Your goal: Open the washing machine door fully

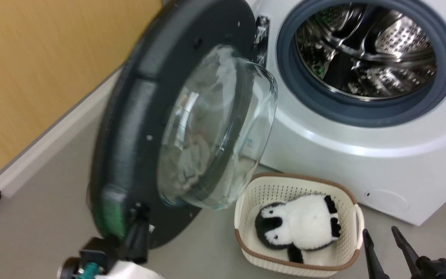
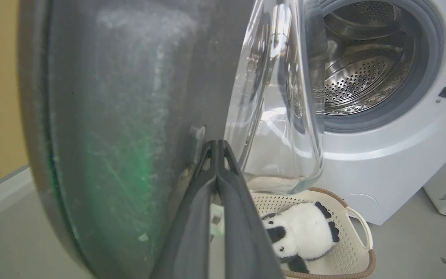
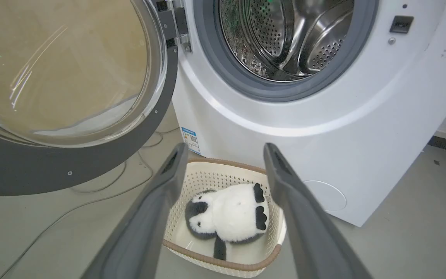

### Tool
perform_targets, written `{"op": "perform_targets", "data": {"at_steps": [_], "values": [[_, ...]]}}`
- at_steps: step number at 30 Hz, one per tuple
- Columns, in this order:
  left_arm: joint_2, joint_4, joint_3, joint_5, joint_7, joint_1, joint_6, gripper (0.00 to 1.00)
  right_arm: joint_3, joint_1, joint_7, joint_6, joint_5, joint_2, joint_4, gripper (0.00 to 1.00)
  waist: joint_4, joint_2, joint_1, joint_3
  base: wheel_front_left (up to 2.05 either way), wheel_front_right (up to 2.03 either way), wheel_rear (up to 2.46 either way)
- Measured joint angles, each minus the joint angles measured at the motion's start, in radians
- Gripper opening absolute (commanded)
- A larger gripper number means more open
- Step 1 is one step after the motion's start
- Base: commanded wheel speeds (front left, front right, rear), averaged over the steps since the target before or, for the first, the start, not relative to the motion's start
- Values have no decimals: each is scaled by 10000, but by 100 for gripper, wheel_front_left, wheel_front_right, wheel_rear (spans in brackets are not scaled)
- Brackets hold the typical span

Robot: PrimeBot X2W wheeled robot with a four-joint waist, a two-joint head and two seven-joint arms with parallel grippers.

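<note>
Step in hand: swinging the washing machine door (image 1: pixel 130 128) outward. It stands part-open, hinged left of the drum (image 1: pixel 366 50). The left gripper (image 2: pixel 217 146), closed and empty, bears on its inner face. The right gripper (image 1: pixel 379 231) hangs open. Next: push the door left to the hinge stop.
</note>
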Motion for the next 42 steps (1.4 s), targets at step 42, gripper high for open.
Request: {"op": "perform_targets", "data": {"at_steps": [42], "values": [[2211,4824,4903,-1929,-305,-4879,-650,0,-228,-624,1243,0,-1237,-418,-2086,100,-784,0,1,3623,0,0,0]]}}
